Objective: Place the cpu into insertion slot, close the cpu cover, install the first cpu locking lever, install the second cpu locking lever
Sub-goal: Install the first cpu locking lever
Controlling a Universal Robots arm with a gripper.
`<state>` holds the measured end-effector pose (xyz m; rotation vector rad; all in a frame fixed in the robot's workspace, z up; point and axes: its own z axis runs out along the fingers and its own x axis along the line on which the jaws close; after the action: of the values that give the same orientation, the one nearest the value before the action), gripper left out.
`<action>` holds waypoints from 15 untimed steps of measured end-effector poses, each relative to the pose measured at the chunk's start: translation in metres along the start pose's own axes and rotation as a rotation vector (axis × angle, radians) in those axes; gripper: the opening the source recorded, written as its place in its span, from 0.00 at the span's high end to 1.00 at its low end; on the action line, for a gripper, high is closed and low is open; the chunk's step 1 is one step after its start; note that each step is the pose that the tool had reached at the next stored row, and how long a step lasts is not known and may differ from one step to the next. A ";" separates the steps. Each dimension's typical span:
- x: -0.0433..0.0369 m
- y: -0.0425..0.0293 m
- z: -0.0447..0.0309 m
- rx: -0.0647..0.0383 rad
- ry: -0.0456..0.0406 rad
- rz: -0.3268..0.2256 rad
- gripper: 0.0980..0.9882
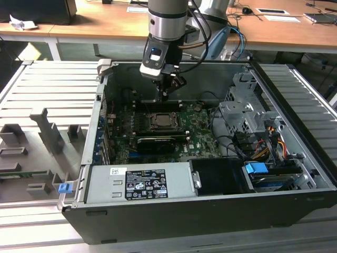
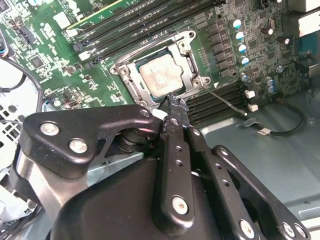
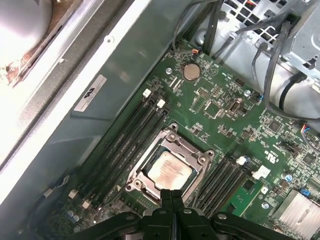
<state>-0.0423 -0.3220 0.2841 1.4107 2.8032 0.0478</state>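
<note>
Starting at the exterior view's left, the grey fixture tray (image 1: 42,142) is sitting outside the open computer case (image 1: 210,211), well apart from the work. Moving across, the green circuit board (image 1: 200,139) is lying flat on the case floor, so you are reaching it from straight above. Near its middle, the cpu (image 2: 162,77) is resting inside the insertion slot (image 1: 172,128), silver top facing up. The cpu cover (image 2: 191,59) is lying down around it, framing the chip through its window, which looks meant to press it into place. Your gripper (image 2: 175,106) is hovering just above the socket, its fingers (image 3: 166,197) pressing together and gripping nothing. A closed tip like this probably suits pushing a thin part. Just beyond it, a slim metal lever (image 2: 225,102) is angling out over the memory slots (image 2: 220,97), apparently not latched. Furthest right, the drive cage (image 1: 247,110) is standing clear.
</note>
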 end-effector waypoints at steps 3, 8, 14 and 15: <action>0.0000 0.0000 0.0000 0.000 0.0006 -0.019 0.99; -0.0001 -0.0001 0.0000 0.001 0.0017 -0.057 0.99; -0.0001 -0.0001 0.0000 0.001 0.0026 -0.091 0.99; -0.0001 -0.0001 0.0000 0.001 0.0028 -0.097 0.99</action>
<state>-0.0423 -0.3221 0.2841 1.2736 2.8698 0.0481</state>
